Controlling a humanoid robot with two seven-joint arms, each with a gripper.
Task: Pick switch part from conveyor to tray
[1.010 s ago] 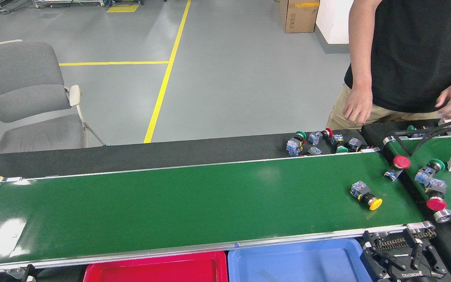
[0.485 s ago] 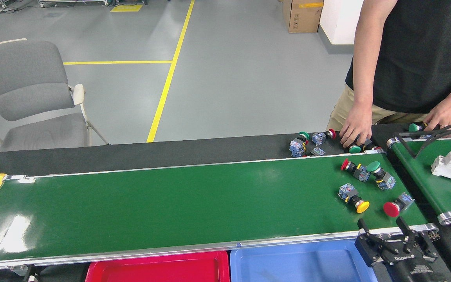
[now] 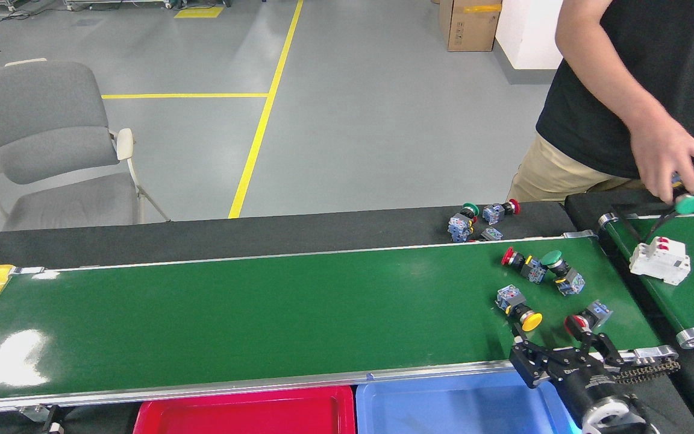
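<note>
Grey floor behind; your conveyor (image 3: 262, 313) carries four switch parts: red-capped (image 3: 518, 262), green-capped (image 3: 561, 271), yellow-capped (image 3: 518, 306), and a second red one (image 3: 588, 318) half hidden by your right gripper (image 3: 558, 345), fingers apart. Two trays, red (image 3: 244, 416) and blue (image 3: 443, 407), are cropped below. Roughly three loose parts (image 3: 479, 218) sit beyond the far rail.

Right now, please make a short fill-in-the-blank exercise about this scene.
1. The conveyor carries ____ switch parts.
2. The tray beside the red tray is ____.
3. The switch nearest the right gripper has a ____ cap.
4. The person's hand holds a ____ button.

Missing words: four; blue; yellow; green
</note>
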